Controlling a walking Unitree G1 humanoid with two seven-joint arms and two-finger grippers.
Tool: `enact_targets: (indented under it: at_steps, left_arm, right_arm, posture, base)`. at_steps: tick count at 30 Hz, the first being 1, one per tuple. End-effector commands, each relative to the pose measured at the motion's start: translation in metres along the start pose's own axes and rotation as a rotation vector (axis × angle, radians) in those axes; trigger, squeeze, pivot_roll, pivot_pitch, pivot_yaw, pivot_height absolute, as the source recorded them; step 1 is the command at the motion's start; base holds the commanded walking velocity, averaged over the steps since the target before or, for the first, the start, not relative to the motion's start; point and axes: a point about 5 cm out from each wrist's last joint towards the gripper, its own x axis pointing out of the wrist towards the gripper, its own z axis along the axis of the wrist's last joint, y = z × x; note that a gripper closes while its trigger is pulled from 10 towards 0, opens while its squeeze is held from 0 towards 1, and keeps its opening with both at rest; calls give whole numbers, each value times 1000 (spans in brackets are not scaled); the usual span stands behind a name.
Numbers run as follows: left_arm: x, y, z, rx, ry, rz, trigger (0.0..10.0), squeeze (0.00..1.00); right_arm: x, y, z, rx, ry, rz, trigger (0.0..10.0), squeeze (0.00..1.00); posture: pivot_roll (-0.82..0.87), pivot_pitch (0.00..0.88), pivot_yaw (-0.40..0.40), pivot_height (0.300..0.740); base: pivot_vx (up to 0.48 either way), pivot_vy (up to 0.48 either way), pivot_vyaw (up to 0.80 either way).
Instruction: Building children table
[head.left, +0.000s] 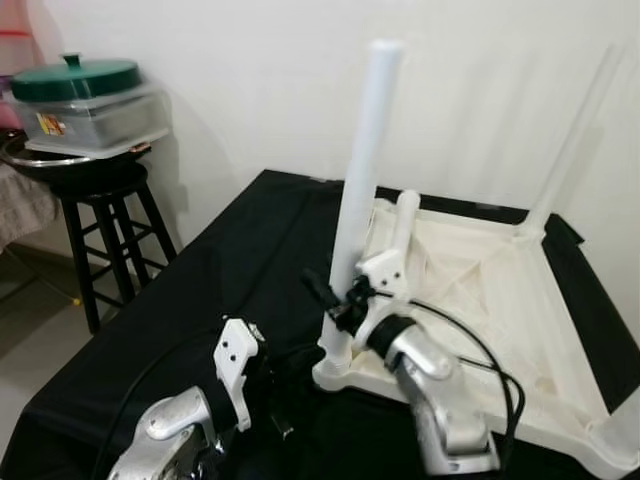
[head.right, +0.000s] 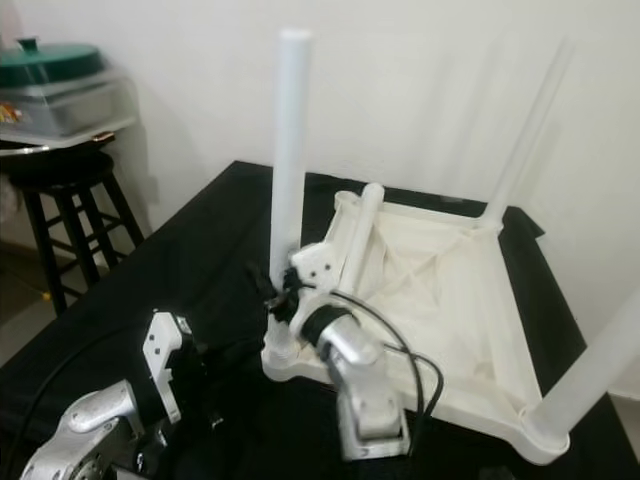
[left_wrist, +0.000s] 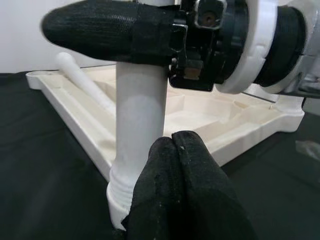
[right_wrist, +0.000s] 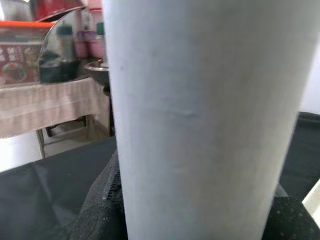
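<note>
Right gripper (head.left: 335, 300) clamps upright table leg (head.left: 362, 170).

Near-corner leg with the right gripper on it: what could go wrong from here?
1. The right gripper clamps the upright white leg low, near its threaded socket; a sideways pull may cross-thread it or lever it out.
2. A loose leg lies in the upturned tabletop beside the right gripper and could get knocked.
3. The left gripper sits shut close by; they might collide.

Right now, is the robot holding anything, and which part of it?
Yes. The right gripper grips the upright white table leg low down, near its socket. The left gripper holds nothing.
</note>
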Motion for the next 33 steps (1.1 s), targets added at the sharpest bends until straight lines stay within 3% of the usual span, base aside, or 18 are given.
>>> enact_targets:
  at_steps: [1, 4, 5, 6, 8, 9, 11, 12, 13, 14, 15, 16, 19, 20, 22, 24, 28, 33]
  left_arm:
    - [-2, 5, -1, -6, 20, -2, 10000, 0]
    - [-2, 6, -1, -5, 26, -5, 10000, 0]
    - [-2, 6, -1, -4, 23, 3, 10000, 0]
    - [-2, 7, 0, -4, 20, 11, 10000, 0]
    - [-2, 7, 0, -4, 18, 17, 10000, 0]
    - [-1, 8, 0, -5, 19, 16, 10000, 0]
    - [-1, 8, 0, -5, 20, 15, 10000, 0]
    - [-1, 7, -1, -7, 21, 12, 10000, 0]
    - [-1, 7, -1, -7, 21, 12, 10000, 0]
    - [1, 7, -1, -11, 21, 6, 10000, 0]
    - [1, 7, -1, -13, 21, 4, 10000, 0]
    - [1, 7, -1, -15, 20, 2, 10000, 0]
    - [2, 7, -1, -17, 19, 1, 10000, 0]
    - [2, 7, -1, -18, 18, 0, 10000, 0]
    - [3, 6, 0, -19, 16, -1, 10000, 0]
    - [3, 6, 0, -18, 14, -2, 10000, 0]
    - [3, 5, 0, -17, 13, -5, 10000, 0]
    - [3, 5, 0, -16, 12, -9, 10000, 0]
  right_arm:
    - [-7, -16, -30, 108, 126, -69, 0, 0]
    - [-5, -14, -28, 134, 124, -61, 0, 0]
    - [-5, -9, -27, 116, 139, -47, 4314, 0]
    - [-6, -3, -25, 115, 146, -28, 10000, 0]
    - [-7, 3, -21, 116, 150, 28, 10000, 0]
    - [-8, 6, -18, 115, 147, 104, 10000, 310]
    - [-8, 8, -15, 113, 146, 156, 10000, 310]
    - [-7, 3, -9, 61, 128, 238, 10000, 847]
    - [-7, 3, -9, 61, 128, 238, 10000, 847]
    - [-3, -11, 6, -16, 79, 360, 10000, 827]
    - [-1, -16, 12, -36, 62, 397, 10000, 827]
    - [1, -24, 18, -67, 51, 452, 10000, 761]
    - [1, -28, 22, -88, 49, 487, 10000, 761]
    - [1, -34, 27, -102, 50, 558, 10000, 0]
    - [1, -44, 33, -68, 57, 690, 10000, 0]
    - [3, -50, 34, -64, 67, 726, 10000, 0]
    - [9, -60, 33, -62, 100, 733, 10000, 0]
    - [15, -67, 33, 12, 128, 777, 10000, 0]
  posture:
    - [-52, 0, -40, 740]
    - [-57, 0, -33, 740]
    - [-46, 0, -32, 740]
    - [-46, 0, -32, 740]
    - [-42, 0, -32, 740]
    - [-38, 0, -36, 740]
    - [-38, 0, -36, 740]
    - [-32, 0, -41, 740]
    - [-32, 0, -41, 740]
    - [-29, 0, -46, 740]
    - [-29, 0, -46, 740]
    - [-26, 0, -48, 740]
    - [-24, 0, -49, 740]
    - [-16, 0, -53, 740]
    - [-13, 0, -53, 740]
    - [-6, 0, -57, 740]
    - [0, 0, -61, 740]
    - [7, 0, -64, 740]
  base:
    - [0, 0, 0]
    - [0, 0, 0]
    - [0, 0, 0]
    - [0, 0, 0]
    - [0, 0, 0]
    - [0, 0, 0]
    - [0, 0, 0]
    - [0, 0, 0]
    - [0, 0, 0]
    - [0, 0, 0]
    - [0, 0, 0]
    - [0, 0, 0]
    - [0, 0, 0]
    - [0, 0, 0]
    - [0, 0, 0]
    - [0, 0, 0]
    - [0, 0, 0]
    - [0, 0, 0]
